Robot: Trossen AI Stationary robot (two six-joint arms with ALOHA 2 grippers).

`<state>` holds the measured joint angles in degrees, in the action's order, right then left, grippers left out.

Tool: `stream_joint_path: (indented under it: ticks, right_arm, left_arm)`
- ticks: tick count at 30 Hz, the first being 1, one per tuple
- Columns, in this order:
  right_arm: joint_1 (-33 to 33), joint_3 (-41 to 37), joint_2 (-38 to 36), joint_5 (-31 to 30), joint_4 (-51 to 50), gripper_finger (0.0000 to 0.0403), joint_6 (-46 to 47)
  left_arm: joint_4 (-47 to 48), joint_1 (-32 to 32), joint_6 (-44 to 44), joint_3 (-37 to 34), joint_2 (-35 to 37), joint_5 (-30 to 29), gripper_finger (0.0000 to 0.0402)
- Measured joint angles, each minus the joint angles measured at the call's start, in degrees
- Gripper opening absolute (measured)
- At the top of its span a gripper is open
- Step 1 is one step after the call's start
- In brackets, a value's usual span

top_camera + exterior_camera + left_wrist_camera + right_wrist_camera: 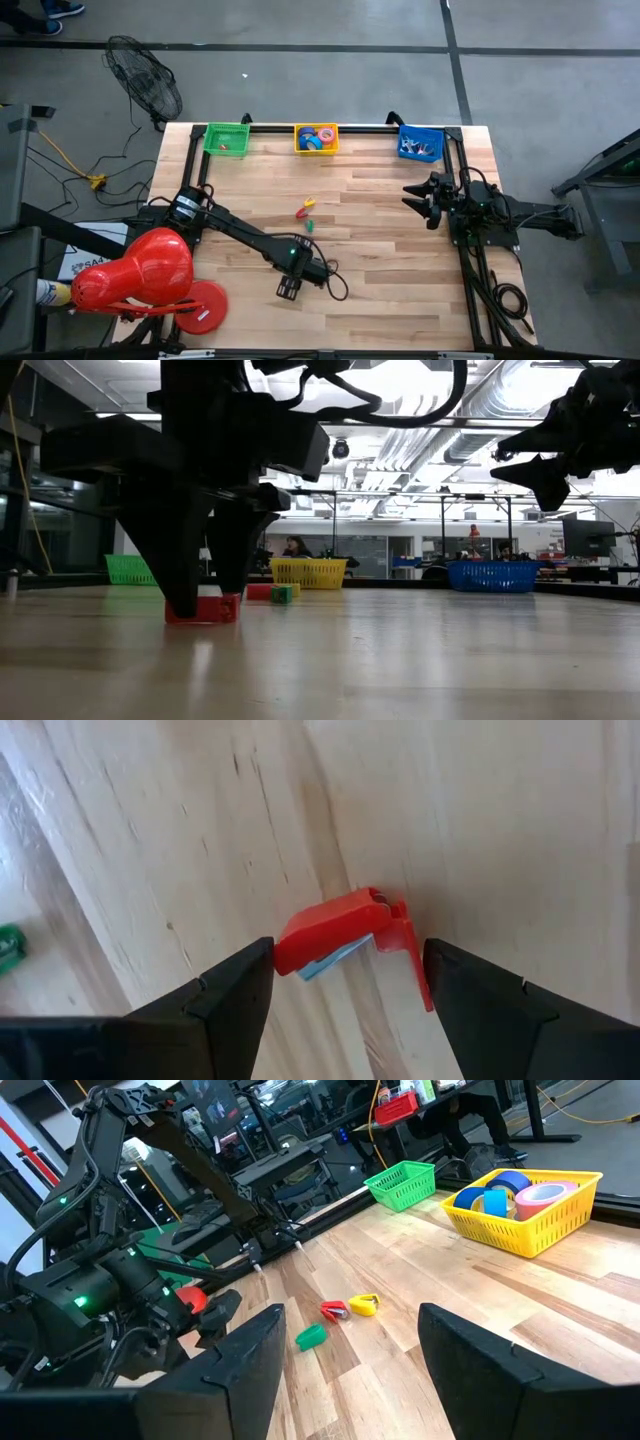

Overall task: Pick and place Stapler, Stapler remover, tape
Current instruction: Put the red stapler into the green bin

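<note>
I had the left gripper point(345, 982) down on the pale wooden table point(400, 300), near the front and a bit left of centre, jaws spread wide with nothing pinched — straddling a small red plastic staple remover point(350, 935) with a pale blue bit showing inside its hinge. In the low view the fingertips sat either side of it, right at table level, and I couldn't tell whether either one was touching it.

My read on how it'd handle: tiny, light, hard plastic, probably slick on the outer shells. It was sprung open in a V, so squeezing across the two wings would likely just fold it shut and could make it squirt out. I reckoned the safer pinch was across the thick hinged end, low and square, closing slowly so it didn't skate on the wood.

The right gripper point(418, 197) hung above the right side of the table, fingers parted and empty, just waiting.

Further back near mid-table sat three more little pieces — red point(335, 1311), yellow point(365, 1303) and green point(311, 1336) — close together. Along the far edge were the green mesh basket point(226, 138), the yellow basket point(316, 139) already holding the coloured tape rolls point(520, 1190), and the blue basket point(421, 144). Those rolls looked light and stiff, easy to take across the ring
</note>
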<state>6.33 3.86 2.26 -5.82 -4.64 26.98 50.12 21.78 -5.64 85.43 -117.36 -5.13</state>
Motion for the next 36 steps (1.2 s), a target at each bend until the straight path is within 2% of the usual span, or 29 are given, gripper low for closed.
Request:
stream_joint_path:
  ticks: [13,27,36]
  right_arm:
    - [0.0,0.0,0.02,0.02,0.0,0.022,0.0]
    - [0.0,0.0,0.01,0.0,-0.01,0.022,0.0]
    - [0.01,0.0,0.02,0.0,-0.02,0.0221,0.0]
  left_arm:
    - [-0.28,-0.02,-6.23,0.0,0.0,-0.17,0.0243]
    - [-0.28,-0.02,-6.23,0.0,0.0,-0.07,0.0103]
    - [-0.28,-0.02,-6.23,0.0,0.09,0.52,0.004]
